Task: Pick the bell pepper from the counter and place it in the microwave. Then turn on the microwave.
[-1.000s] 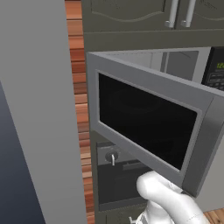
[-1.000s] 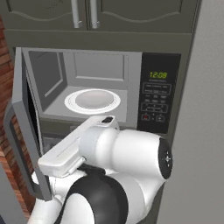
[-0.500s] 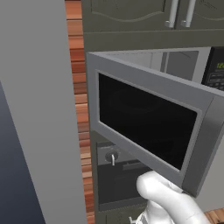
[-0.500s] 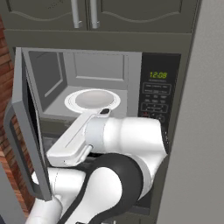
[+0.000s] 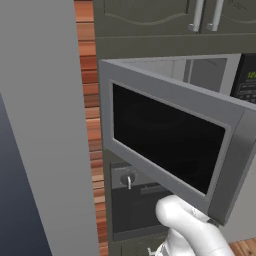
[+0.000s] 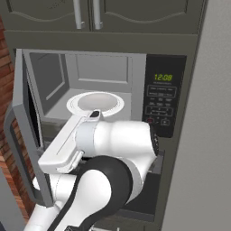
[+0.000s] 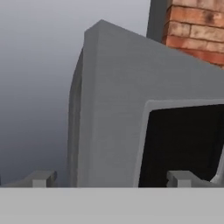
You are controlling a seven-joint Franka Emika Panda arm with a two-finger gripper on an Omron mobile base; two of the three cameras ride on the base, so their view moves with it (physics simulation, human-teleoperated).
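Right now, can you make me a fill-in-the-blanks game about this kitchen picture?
1. The microwave door is swung ____.
2. The round white plate inside it is ____.
3. The digits on the keypad panel glow ____.
4. The wall strip left of the microwave is made of ____.

Missing words: open; empty; green; brick

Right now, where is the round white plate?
The white plate lies on the floor of the open microwave in the right base view, left of the keypad panel with green digits and just behind the robot's white arm.
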